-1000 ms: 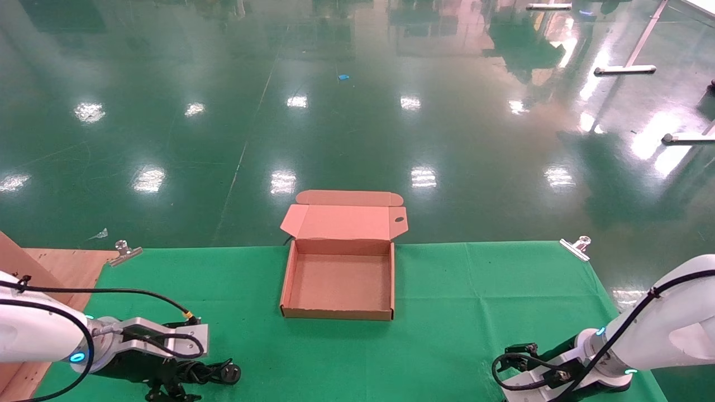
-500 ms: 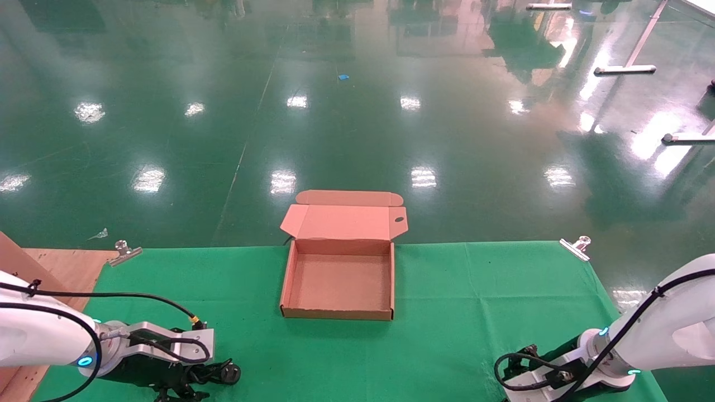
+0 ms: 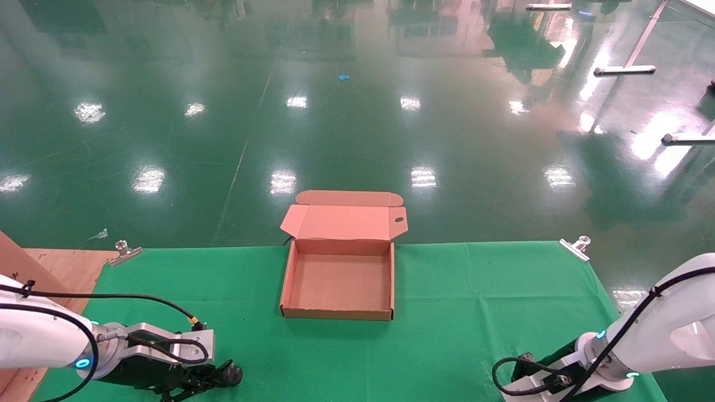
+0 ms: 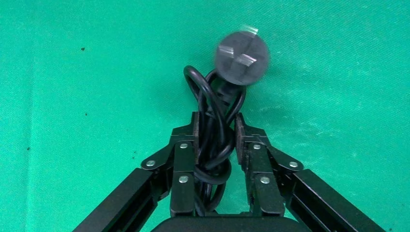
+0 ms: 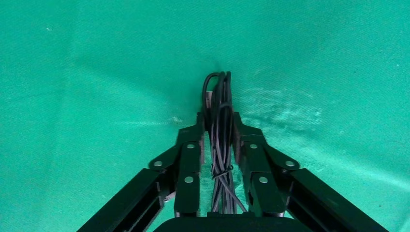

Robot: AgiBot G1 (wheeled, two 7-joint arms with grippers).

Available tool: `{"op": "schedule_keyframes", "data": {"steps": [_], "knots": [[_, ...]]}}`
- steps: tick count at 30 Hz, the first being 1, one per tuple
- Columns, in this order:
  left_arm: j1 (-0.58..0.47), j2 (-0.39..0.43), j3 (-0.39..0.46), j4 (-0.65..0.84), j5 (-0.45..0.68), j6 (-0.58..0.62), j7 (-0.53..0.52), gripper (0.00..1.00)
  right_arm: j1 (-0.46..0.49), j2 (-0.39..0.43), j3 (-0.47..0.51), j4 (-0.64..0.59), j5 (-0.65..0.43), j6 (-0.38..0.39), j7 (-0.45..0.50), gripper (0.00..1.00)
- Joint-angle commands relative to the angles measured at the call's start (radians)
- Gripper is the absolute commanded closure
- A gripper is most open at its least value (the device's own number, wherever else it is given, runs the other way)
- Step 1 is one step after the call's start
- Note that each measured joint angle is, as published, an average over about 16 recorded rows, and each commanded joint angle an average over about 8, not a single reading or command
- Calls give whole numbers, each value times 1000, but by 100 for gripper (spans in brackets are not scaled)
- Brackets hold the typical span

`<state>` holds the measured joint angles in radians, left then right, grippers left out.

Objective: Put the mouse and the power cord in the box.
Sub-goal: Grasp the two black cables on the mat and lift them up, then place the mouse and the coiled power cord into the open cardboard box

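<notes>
The brown box [image 3: 338, 312] lies open at the middle of the green table, its lid flap folded back over the far edge. My left gripper [image 3: 204, 381] [image 4: 216, 129], at the near left corner, is shut on the power cord [image 4: 212, 111], a bundle of thick black cable. The cord's round plug [image 4: 241, 51] [image 3: 233, 375] sticks out past the fingertips. My right gripper [image 5: 218, 122], low at the near right corner, is shut on a bundle of thin black wire [image 5: 220, 104], the mouse's wire. The body of the mouse is hidden.
Metal clips [image 3: 124, 251] [image 3: 576, 247] hold the green cloth [image 3: 475, 312] at both far corners. A wooden board [image 3: 50, 268] borders the table on the left. Beyond the table's far edge is shiny green floor.
Both arms have shifted a little toward the near edge of the head view. The left gripper has closed on the cord. The box has not moved.
</notes>
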<state>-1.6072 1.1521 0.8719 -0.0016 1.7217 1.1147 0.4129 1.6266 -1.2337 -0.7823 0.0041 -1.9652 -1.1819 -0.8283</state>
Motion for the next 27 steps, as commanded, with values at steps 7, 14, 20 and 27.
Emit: {"op": "schedule_keyframes", "data": {"steps": [7,14,20,27], "knots": [[-30,-13,-3,-4,-4,54,6,100,35,19,3,-2,5,-36,-1,100],[-116,-42,-3,-15,-5,230,20,100,130,48,16,15,23,-101,-8,100],[-234,-53,-2,-37,-4,383,29,100,247,54,37,46,53,-166,0,100],[-361,-12,-6,-63,-8,411,17,100,364,11,54,78,76,-206,56,100]]}}
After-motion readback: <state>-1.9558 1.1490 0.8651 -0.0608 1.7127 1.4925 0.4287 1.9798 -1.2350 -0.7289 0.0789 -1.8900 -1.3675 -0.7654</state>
